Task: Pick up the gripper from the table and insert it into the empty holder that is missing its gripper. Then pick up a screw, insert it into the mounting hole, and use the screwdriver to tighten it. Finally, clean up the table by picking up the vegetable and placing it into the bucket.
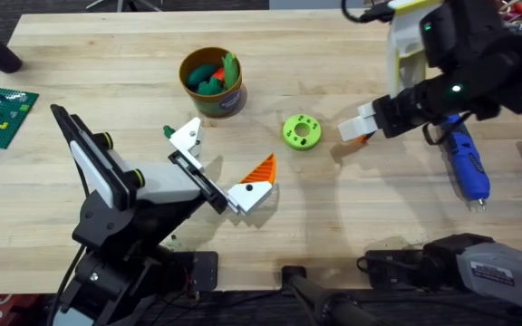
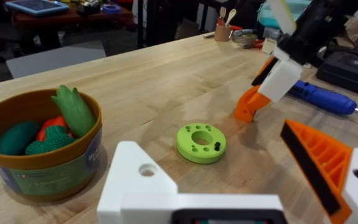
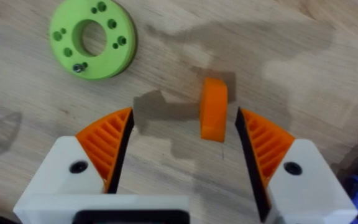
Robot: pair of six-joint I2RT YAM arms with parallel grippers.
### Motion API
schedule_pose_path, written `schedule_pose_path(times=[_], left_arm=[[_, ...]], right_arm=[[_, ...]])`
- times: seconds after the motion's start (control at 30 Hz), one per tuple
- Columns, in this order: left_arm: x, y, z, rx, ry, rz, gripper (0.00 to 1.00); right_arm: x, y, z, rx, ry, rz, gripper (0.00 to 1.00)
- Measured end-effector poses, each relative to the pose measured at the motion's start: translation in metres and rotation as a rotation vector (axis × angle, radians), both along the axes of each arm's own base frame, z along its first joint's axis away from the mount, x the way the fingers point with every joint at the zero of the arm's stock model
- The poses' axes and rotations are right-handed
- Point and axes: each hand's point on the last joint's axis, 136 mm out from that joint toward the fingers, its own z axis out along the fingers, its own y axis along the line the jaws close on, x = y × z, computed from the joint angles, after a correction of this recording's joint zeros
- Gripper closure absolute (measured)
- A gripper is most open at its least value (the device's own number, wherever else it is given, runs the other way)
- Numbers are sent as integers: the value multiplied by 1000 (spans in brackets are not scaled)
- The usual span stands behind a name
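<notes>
So here's the layout on the big light wooden plank table. The right arm's white gripper with orange ribbed pads is down low over the wood on the right side, fingers spread wide apart, and a small chunky orange plastic piece stands on the table in the gap between them, closer to one pad than the other. I can't tell if it's actually touching that pad. In the left wrist view the same gripper hangs right over the orange piece.

Just left of that sits the flat bright green disc with a centre hole and little holes around the rim, lying flat on the wood, and there's a small dark screw sitting in one of its rim holes.

The blue pen-shaped electric screwdriver lies on the table to the right of the right gripper, silvery bit pointing toward the near edge, nothing holding it.

The small round tan-yellow bucket is toward the far middle, left of the green disc, and has green, teal and orange toy vegetables inside it.

The left arm's gripper hovers near the middle, fingers wide apart, nothing between them.

A green toy-brick baseplate sits at the far left edge.
</notes>
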Motion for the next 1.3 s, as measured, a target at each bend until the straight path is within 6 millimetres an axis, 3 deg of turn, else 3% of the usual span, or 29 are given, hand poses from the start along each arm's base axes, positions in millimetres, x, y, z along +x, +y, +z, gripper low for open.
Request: schedule_pose_path(times=[0.17,0.33,0.47,0.73,0.97,1.2,1.3], left_arm=[[0,0,0,0,0,2,5],[1,0,0,0,0,3,5],[0,0,0,0,0,3,5],[1,0,0,0,0,3,5],[0,0,0,0,0,3,5],[0,0,0,0,0,3,5],[0,0,0,0,0,3,5]], right_arm=[[2,2,-4,-3,23,0,56],[26,0,30,-14,-95,-18,56],[25,-5,40,-24,-113,-49,56],[13,-11,24,-20,-3,-186,56],[7,-13,-6,-50,122,-214,56],[8,-13,-16,-60,152,-216,60],[8,-14,-16,-64,150,-222,165]])
